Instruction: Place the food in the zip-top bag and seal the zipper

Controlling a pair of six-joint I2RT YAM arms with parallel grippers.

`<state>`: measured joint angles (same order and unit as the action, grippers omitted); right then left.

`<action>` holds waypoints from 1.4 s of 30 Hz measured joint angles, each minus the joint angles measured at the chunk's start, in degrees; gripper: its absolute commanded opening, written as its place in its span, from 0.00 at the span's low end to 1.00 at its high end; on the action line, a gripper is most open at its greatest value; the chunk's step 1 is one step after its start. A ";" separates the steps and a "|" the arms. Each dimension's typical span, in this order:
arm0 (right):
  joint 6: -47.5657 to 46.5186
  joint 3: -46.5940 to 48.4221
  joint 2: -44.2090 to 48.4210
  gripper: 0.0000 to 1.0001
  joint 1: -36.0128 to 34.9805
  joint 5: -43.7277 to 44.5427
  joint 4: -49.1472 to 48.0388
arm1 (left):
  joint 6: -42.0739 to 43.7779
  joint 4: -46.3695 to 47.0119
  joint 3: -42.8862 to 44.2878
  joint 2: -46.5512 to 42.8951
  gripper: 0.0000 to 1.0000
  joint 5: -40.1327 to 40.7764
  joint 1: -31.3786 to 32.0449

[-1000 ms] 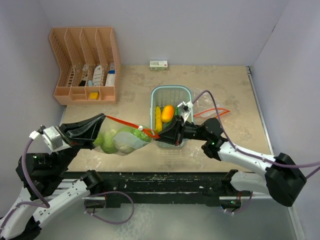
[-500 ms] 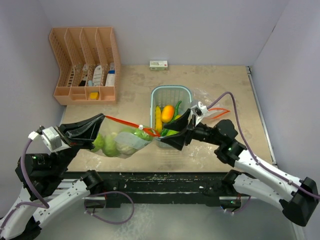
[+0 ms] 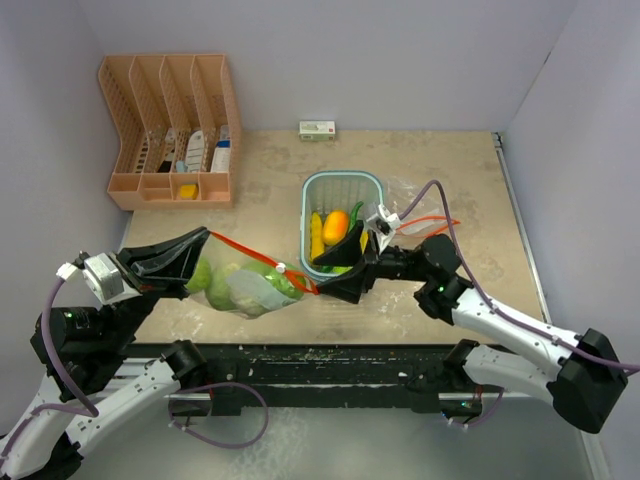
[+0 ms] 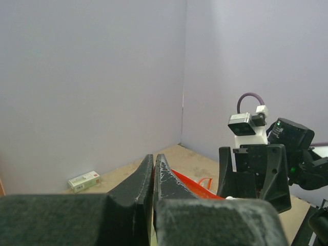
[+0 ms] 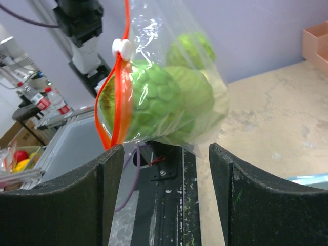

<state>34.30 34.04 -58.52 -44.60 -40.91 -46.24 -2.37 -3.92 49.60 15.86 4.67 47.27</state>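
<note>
- The left gripper, fingers pressed together, pinches the left end of the red zipper of the zip-top bag, holding it up above the table's near edge.
- Several green fruits or vegetables sit bunched inside the clear bag, filling its sagging belly.
- A small white slider sits on the zipper, toward the bag's right end.
- The right gripper stands with jaws spread wide at the bag's right end. In its wrist view the bag hangs just ahead, between the two fingers, with nothing clamped.
- Behind that gripper, a pale-blue basket holds a yellow fruit, an orange fruit and a thin green chili.
- A pink desk organizer stands at the far-left corner, with small items in its front compartments.
- A white-and-green box lies against the back wall, well apart from both arms.
</note>
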 measured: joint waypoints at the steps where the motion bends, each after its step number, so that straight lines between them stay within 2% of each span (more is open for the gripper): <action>1: -0.02 0.00 0.20 0.69 0.00 -1.18 -0.55 | 0.00 0.00 0.00 0.00 0.00 0.02 0.00; 13: -0.22 0.33 1.20 0.71 0.00 -9.64 -1.03 | -0.02 0.00 0.00 0.00 0.00 0.02 0.00; 24: -3.32 2.51 1.92 0.71 -0.02 -7.65 4.44 | -0.02 0.00 0.00 0.00 0.00 0.04 0.00; 29: -6.08 4.04 1.97 0.62 -0.02 -3.45 9.07 | -0.02 0.00 0.00 0.00 0.00 0.04 0.00; 33: -7.17 4.96 1.97 0.60 -0.02 -1.73 10.75 | -0.02 0.00 0.00 0.00 0.00 0.04 0.00; 38: -8.00 5.53 1.95 0.47 -0.02 -0.52 11.34 | -0.02 0.00 -0.02 0.00 0.00 0.04 0.00; 42: -8.00 5.73 1.46 0.45 -0.02 -0.59 11.45 | -0.02 0.00 0.00 -0.02 0.00 0.07 0.00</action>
<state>26.30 39.77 -57.06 -44.62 -41.50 -34.79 -2.39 -3.92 49.60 15.84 4.73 47.27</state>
